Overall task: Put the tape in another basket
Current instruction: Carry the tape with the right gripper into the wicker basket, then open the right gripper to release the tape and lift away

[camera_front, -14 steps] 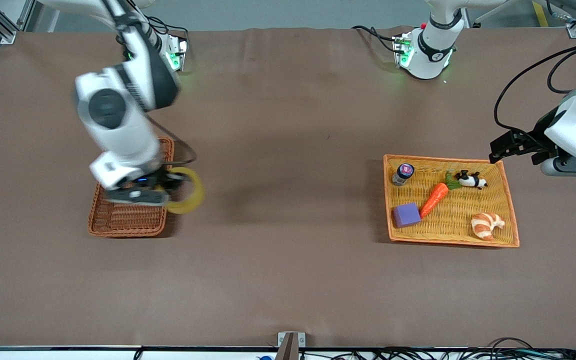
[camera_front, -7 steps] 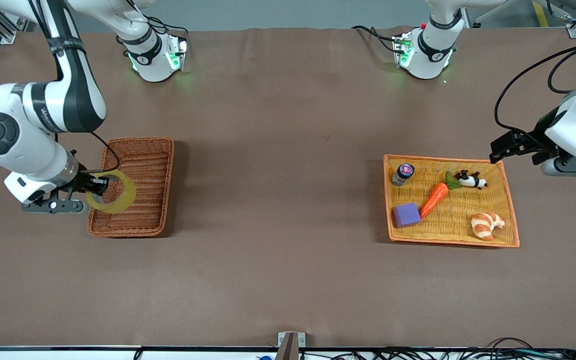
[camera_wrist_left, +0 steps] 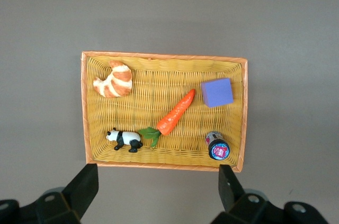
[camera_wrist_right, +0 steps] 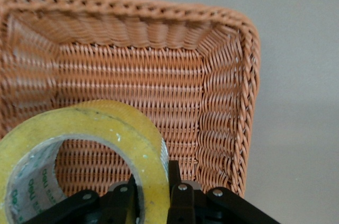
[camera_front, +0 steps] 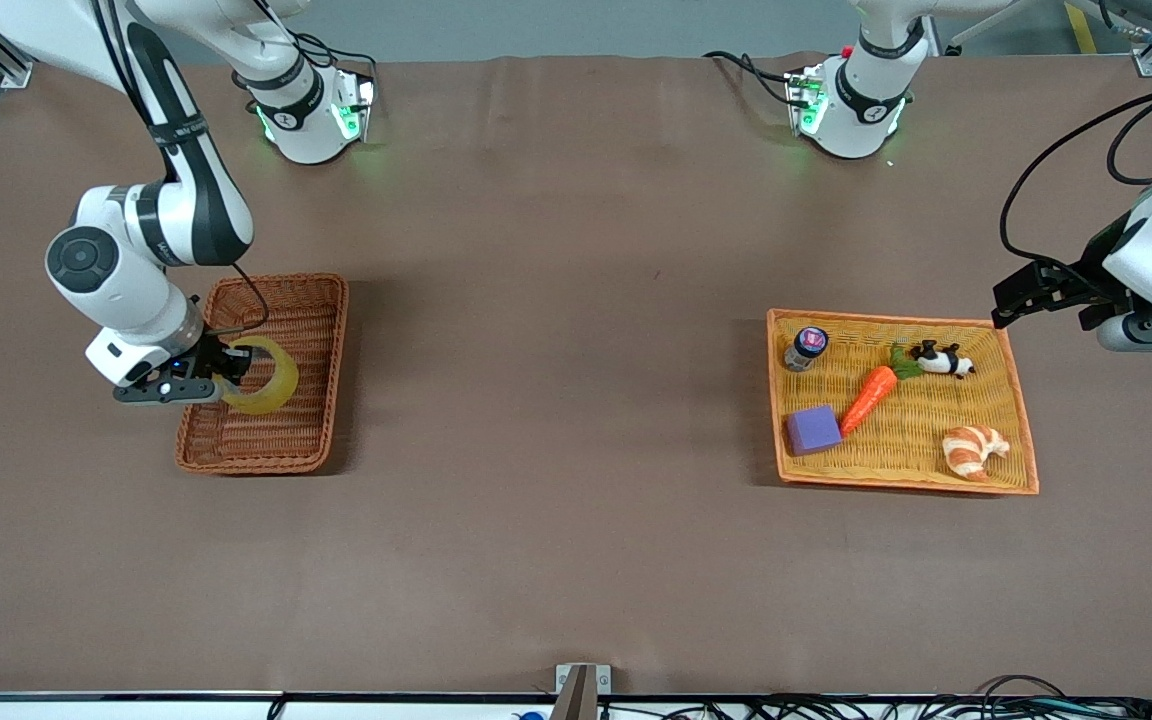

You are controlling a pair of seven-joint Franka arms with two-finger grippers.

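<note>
My right gripper is shut on the wall of the yellowish tape roll and holds it over the reddish-brown wicker basket at the right arm's end of the table. In the right wrist view the tape fills the near part, pinched between my fingers, with the basket's woven floor below. My left gripper is open and empty in the air above the orange-yellow basket. Its own view shows the gripper open above the filled basket.
The orange-yellow basket holds a carrot, purple block, croissant, panda toy and small jar. Brown table lies between the two baskets.
The right arm swung with the tape from the basket's inner edge out past its outer edge, then back over the basket. The left gripper shifted slightly.
</note>
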